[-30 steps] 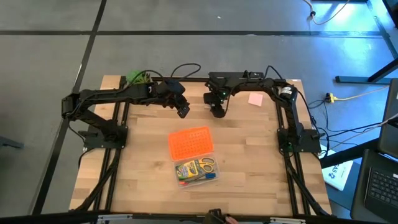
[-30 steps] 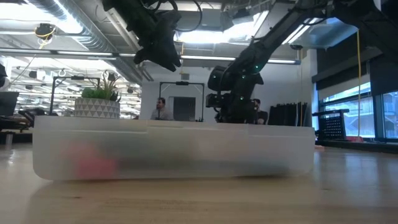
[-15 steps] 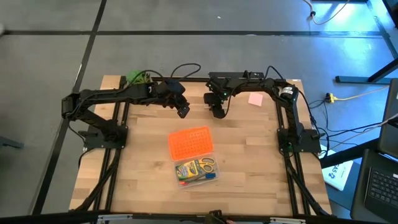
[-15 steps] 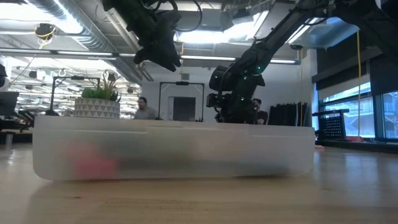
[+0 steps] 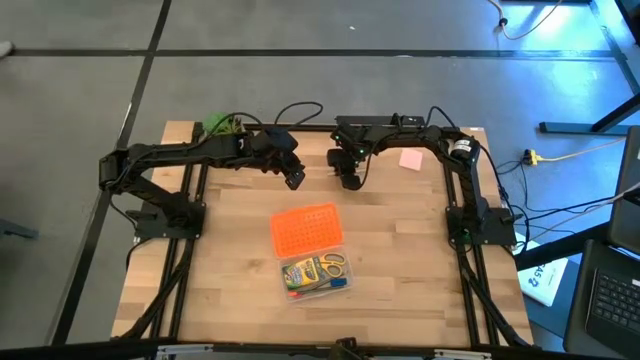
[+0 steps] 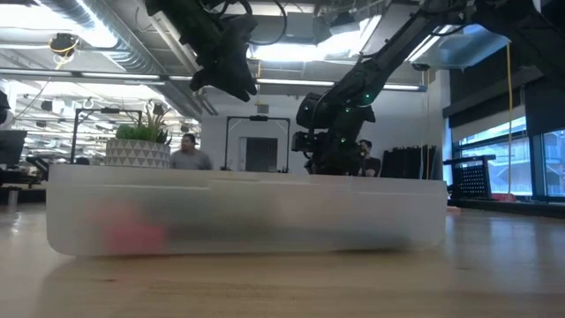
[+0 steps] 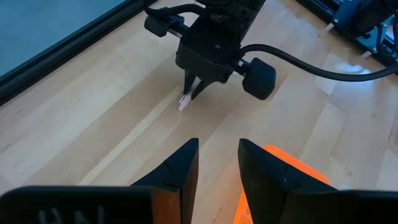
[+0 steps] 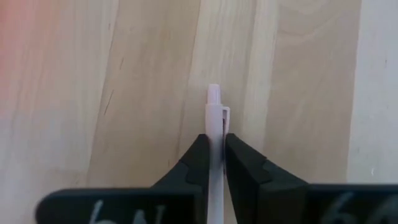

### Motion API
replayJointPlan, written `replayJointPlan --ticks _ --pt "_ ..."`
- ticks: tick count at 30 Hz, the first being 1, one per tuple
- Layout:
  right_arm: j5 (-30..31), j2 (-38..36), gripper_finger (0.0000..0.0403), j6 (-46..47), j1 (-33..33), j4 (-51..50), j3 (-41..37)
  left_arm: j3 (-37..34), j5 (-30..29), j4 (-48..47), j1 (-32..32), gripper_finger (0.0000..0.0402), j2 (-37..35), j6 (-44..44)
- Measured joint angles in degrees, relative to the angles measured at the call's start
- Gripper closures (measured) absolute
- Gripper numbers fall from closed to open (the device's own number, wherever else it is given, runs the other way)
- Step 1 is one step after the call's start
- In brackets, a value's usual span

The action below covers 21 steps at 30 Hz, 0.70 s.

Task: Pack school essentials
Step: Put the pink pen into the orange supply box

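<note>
Right gripper (image 8: 213, 163) jaws clamped on a white pen (image 8: 214, 134) down at the table (image 5: 400, 260), far side. Left gripper (image 7: 217, 163) jaws narrowly apart, empty, hovering nearby. Risk: the grip is near the pen's end, so it may pivot or slip on lift. Only the wrist views show the pen clearly; the high view shows it faintly, along with the case (image 5: 316, 275) holding scissors and crayons, and the pink note pad (image 5: 410, 159).

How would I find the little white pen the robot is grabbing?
Look at the far half of the wooden table, between the two dark arms. The right end effector points down there, and its fingers pinch the white pen. It is the only pale, thin stick outside the clear case.
</note>
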Motion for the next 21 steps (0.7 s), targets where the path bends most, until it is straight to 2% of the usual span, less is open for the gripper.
replayJointPlan --ticks 12,21 --pt "0.81 0.5 0.0362 0.46 0.4 -10.6 6.12 0.0 0.0 0.0 0.02 0.0296 0.0 0.0" --pt "0.5 0.46 0.0362 0.49 3.35 -12.12 8.27 0.0 0.0 0.0 0.02 0.0296 0.0 0.0"
